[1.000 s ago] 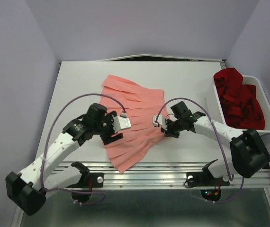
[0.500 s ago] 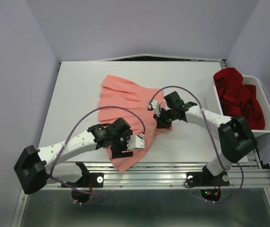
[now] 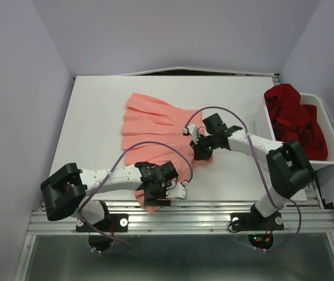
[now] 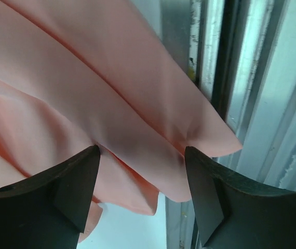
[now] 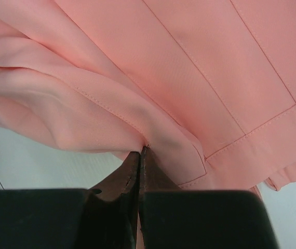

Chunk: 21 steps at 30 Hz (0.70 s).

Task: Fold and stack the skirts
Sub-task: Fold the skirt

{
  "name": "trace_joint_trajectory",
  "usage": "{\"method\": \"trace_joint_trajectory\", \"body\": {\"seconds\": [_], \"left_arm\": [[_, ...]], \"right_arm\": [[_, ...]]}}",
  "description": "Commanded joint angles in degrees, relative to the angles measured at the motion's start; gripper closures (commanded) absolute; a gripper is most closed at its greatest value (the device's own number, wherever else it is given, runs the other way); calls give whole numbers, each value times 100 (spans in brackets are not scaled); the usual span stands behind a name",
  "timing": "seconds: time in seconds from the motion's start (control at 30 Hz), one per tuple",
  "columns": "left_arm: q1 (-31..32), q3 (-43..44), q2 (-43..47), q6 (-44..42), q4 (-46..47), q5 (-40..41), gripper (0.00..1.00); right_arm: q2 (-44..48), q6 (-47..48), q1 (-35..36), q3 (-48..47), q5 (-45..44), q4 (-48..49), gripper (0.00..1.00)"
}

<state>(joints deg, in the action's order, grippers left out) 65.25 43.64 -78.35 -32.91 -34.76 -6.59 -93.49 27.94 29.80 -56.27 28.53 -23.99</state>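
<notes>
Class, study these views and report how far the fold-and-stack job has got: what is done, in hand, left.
Done: nothing finished; the salmon-pink skirt lies spread out, unfolded. In hand: the right gripper is shut on its right edge, and the left gripper is open at its near hem corner. Left: fold it, then take the red skirt from the white bin, fold it, stack both.

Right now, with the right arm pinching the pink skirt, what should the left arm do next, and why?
Probably close the left fingers. They stand open astride the near corner of the pink skirt, beside the rail, while the right fingers are shut on its side edge. A second grip would let both arms lift and fold.
</notes>
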Motion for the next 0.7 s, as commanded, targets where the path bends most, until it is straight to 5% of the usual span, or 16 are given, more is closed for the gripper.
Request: {"method": "trace_joint_trajectory", "body": {"seconds": [0.0,0.2,0.3,0.5,0.67], "left_arm": [[14,5,-259,354,259,596,23],[-47,-294,-779,452,760,1186,52],[-398,-356,-455,224,822,1239,75],[-716,56,468,-84,137,827,100],[-742,365,1400,-242,-329,685,100]], "right_arm": [[-55,-201,-132,-200,21,175,99],[-231,-219,-247,-349,38,166,99],[-231,-140,-300,-341,21,149,99],[41,-79,-361,-288,64,61,99],[875,105,-361,-121,222,-229,99]]}}
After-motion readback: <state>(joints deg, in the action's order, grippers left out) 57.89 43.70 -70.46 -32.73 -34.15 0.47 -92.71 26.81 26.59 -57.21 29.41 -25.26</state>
